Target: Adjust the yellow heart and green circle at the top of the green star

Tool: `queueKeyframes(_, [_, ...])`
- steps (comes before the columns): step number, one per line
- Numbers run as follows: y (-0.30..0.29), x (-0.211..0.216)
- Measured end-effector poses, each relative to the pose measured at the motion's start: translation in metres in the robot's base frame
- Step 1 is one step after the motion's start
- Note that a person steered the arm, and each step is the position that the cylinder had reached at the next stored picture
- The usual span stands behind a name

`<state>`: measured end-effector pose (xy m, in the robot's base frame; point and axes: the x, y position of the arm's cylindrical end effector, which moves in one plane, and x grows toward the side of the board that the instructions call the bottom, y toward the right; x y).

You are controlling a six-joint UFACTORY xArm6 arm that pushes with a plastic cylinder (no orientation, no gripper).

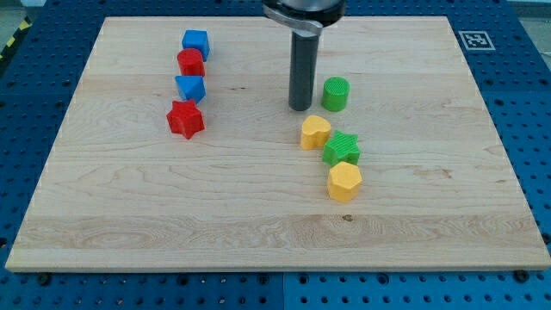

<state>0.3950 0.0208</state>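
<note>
The yellow heart [315,133] lies right of the board's middle, touching the upper left of the green star [342,149]. The green circle [336,94] stands apart, above both of them. My tip [300,107] is down on the board just left of the green circle and a little above the yellow heart, touching neither as far as I can tell. A yellow hexagon [343,182] sits against the lower side of the green star.
On the left a column of blocks runs down the wooden board [129,215]: a blue cube [195,42], a red block [190,62], a blue block [190,87] and a red star [185,119]. A marker tag [474,39] lies past the top right corner.
</note>
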Motion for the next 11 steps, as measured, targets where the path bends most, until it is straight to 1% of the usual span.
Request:
queueKeyframes(1, [-0.016, 0.008])
queueKeyframes(3, [-0.031, 0.057])
queueKeyframes(5, [0.007, 0.081])
queueKeyframes(6, [0.017, 0.081])
queueKeyframes(8, [0.018, 0.081])
queueKeyframes(11, [0.018, 0.056])
